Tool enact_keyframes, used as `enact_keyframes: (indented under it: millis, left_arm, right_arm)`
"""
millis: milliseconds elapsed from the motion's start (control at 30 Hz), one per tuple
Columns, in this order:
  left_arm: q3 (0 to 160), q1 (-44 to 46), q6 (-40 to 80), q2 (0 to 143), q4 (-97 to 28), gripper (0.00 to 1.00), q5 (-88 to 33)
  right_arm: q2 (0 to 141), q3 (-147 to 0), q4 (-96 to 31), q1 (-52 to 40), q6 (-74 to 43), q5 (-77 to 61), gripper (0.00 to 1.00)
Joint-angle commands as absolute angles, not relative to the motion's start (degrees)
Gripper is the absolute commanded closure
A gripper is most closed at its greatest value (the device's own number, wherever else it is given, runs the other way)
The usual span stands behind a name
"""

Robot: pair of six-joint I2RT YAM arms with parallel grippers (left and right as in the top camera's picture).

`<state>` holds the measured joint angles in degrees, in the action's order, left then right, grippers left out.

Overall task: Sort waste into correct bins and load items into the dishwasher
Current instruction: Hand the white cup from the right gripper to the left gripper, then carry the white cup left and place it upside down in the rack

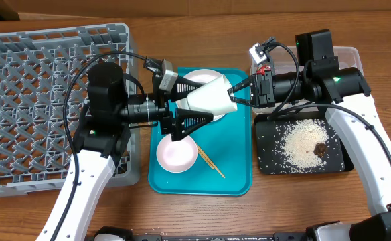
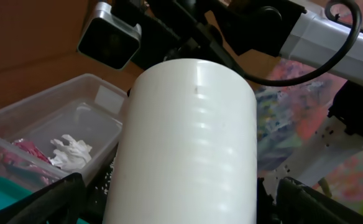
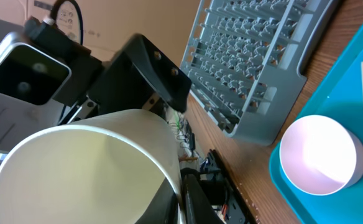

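Left gripper: fingers spread wide to either side of the white cup. On my left wrist feed I see a gap between each finger and the cup's wall.
Right gripper: fingers drawn narrow and pinched on the cup's rim at its open end. As far as I can read it, the cup hangs from this grip.
White cup: off the surface, lying on its side above the teal tray. Its mouth faces the right arm and its base sits between the left fingers.
White plate: on the far end of the teal tray, partly hidden under the cup.
Pink bowl: upright on the near left part of the teal tray.
Chopsticks: on the teal tray just beside the pink bowl, laid at a slant.
Dish rack: left of the teal tray, with the left arm crossing its right side.
Black tray: right of the teal tray. It holds the rice grains, with the brown lump on them.
Clear tub: beyond the black tray, mostly under the right arm from overhead. It holds the tissue and the red-and-white wrapper.
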<state>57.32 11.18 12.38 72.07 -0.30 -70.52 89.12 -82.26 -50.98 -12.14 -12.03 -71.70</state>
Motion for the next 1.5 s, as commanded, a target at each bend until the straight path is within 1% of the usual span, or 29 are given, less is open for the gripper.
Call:
enact_keyframes:
  millis: [0,67,500,567,633,667,800,933,1133,1233,1267,1300,1333,1400,1467]
  left_arm:
    - [58.2,11.7,15.5,71.9,1.4,0.04,-69.7]
    - [58.2,11.7,15.5,71.9,1.3,0.09,-69.7]
    - [58.2,13.6,15.5,71.9,2.1,0.09,-68.5]
    - [58.2,13.6,15.5,71.9,2.3,0.14,-68.5]
    - [58.2,13.6,15.5,71.9,2.5,0.14,-68.6]
    - [58.2,13.6,15.7,71.9,3.1,0.18,-68.6]
    - [58.2,14.0,17.0,71.9,5.0,0.21,-68.6]
    - [58.2,14.3,17.0,71.9,5.2,0.29,-68.5]
    - [58.2,14.3,17.0,71.9,5.2,0.38,-68.5]
    - [58.2,14.3,17.0,71.9,5.2,0.40,-68.4]
    - [58.2,14.3,16.9,71.9,5.1,0.41,-68.4]
    - [58.2,14.2,16.7,71.9,4.8,0.45,-68.4]
    - [58.2,14.0,16.4,71.9,4.5,0.47,-68.4]
    - [58.2,13.2,16.0,71.9,3.2,0.53,-67.7]
    - [58.2,12.0,15.1,71.9,0.5,0.55,-66.0]
  right_arm:
    - [88.9,-82.1,-50.6,-12.3,-12.3,-74.0,0.96]
    - [88.9,-82.1,-50.5,-12.3,-12.3,-75.2,0.96]
    - [88.9,-82.1,-50.1,-12.3,-12.3,-76.2,0.96]
    - [88.9,-82.1,-50.1,-12.3,-12.3,-76.2,0.96]
    - [88.9,-82.1,-50.1,-12.3,-12.3,-76.2,0.96]
    - [88.9,-82.1,-50.1,-12.3,-12.3,-76.2,0.96]
    - [88.9,-82.1,-50.1,-12.3,-12.3,-76.2,0.96]
    - [88.9,-82.1,-50.1,-12.3,-12.3,-76.2,0.96]
    - [88.9,-82.1,-50.1,-12.3,-12.3,-76.2,0.96]
    - [88.9,-82.1,-50.1,-12.3,-12.3,-76.2,0.96]
    - [88.9,-82.1,-50.1,-12.3,-12.3,-76.2,0.93]
    - [88.9,-82.1,-50.1,-12.3,-12.2,-75.9,0.82]
    - [88.9,-82.1,-50.2,-12.2,-12.2,-75.2,0.78]
    - [88.9,-82.1,-50.3,-11.8,-12.2,-72.6,0.73]
    - [88.9,-82.1,-51.2,-11.1,-12.3,-68.0,0.67]
